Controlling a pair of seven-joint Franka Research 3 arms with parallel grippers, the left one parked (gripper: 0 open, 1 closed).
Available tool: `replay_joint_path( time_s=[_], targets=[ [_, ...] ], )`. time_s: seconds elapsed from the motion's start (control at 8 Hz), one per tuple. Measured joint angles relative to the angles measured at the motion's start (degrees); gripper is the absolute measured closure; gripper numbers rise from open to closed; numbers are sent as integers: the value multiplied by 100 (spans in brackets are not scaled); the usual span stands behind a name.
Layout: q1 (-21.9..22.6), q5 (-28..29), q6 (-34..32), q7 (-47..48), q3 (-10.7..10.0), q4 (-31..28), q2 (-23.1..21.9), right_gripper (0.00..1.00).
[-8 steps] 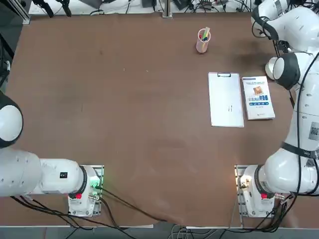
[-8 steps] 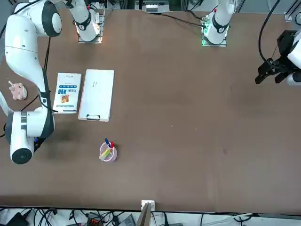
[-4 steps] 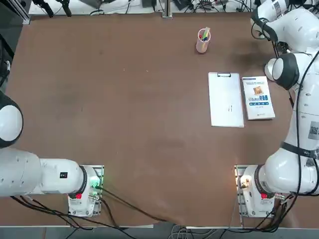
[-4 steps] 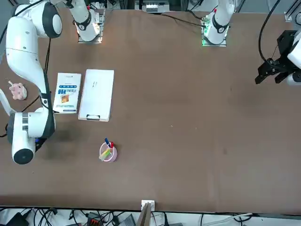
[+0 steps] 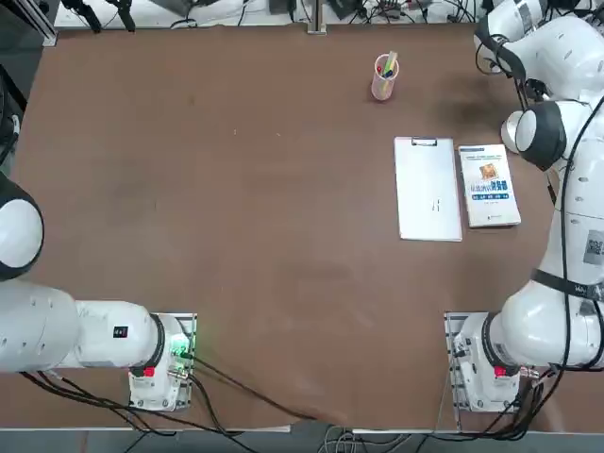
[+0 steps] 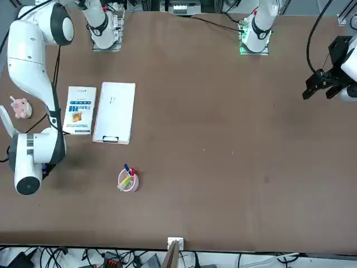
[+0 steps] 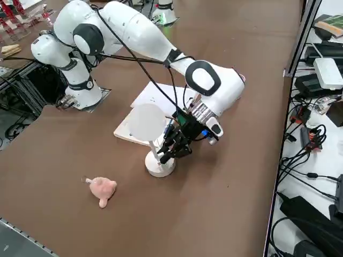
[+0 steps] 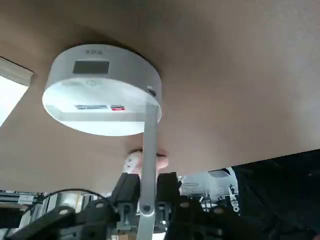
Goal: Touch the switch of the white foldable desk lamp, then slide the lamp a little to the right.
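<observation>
Here, the right gripper [image 7: 167, 152], fingers slightly apart around the thin arm, hovers over the white foldable desk lamp [image 7: 159, 163] near the table's [image 7: 225, 203] right edge, apparently readying the slide.

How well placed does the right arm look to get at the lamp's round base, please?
Probably well placed: the right end effector hangs right beside the white desk lamp, just above its base, its fingers either side of the lamp's thin arm, with nothing between.
</observation>
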Motion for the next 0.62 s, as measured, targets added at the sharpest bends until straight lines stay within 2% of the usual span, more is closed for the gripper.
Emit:
replay_joint_path(
  time_s=[0.25,0.38,0.62],
  targets=[
    [-1,0,-4,24,0,5,0,36],
    [0,0,-4,26,0,5,0,28],
    [8,0,-6,28,7,16,0,24]
  ],
)
